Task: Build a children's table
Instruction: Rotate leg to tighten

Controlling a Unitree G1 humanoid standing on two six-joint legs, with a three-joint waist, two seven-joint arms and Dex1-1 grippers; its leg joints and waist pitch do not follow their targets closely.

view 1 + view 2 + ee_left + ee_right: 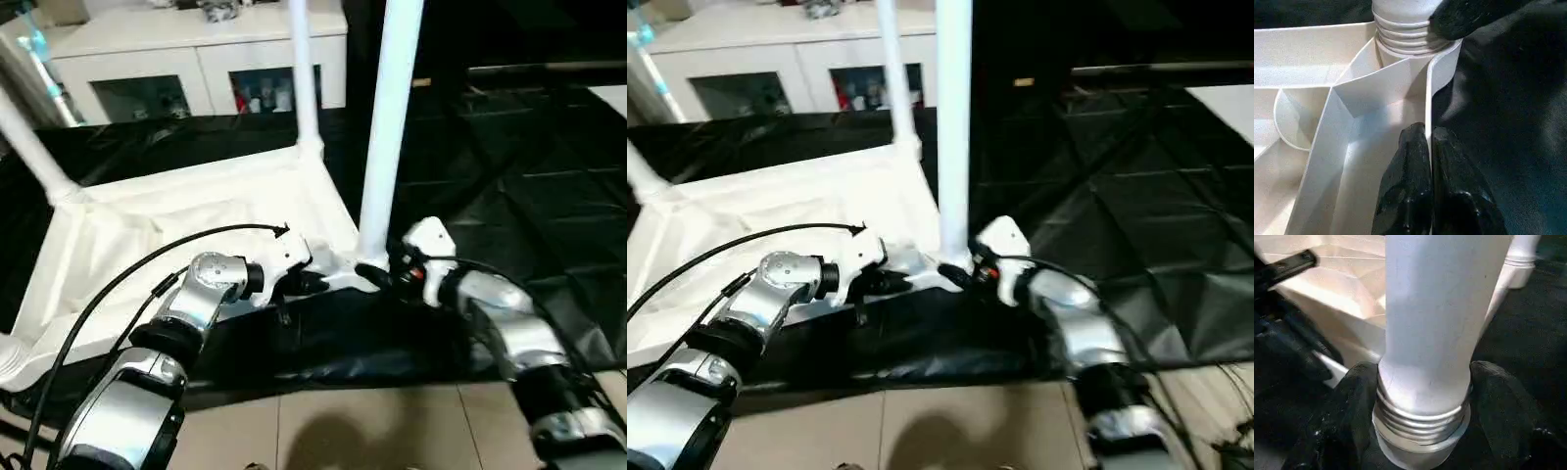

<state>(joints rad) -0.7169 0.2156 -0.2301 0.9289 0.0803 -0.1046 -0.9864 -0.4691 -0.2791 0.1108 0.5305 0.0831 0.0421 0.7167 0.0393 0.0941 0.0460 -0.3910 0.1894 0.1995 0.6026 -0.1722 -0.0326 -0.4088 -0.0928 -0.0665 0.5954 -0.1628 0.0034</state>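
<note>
The white table top (176, 235) lies upside down on the black cover (509, 225), in front of the white cabinet (196, 59). Legs stick up from its corners. The near leg (387, 137) stands in the corner socket (1400, 58) closest to the robot. The right gripper (1422, 421) has its two fingers (1352, 416) around the bottom of this leg, by the screw rings, one on each side. The left gripper (1427, 152) is closed, pinching the thin rim (1442, 68) of the top just beside that same socket.
</note>
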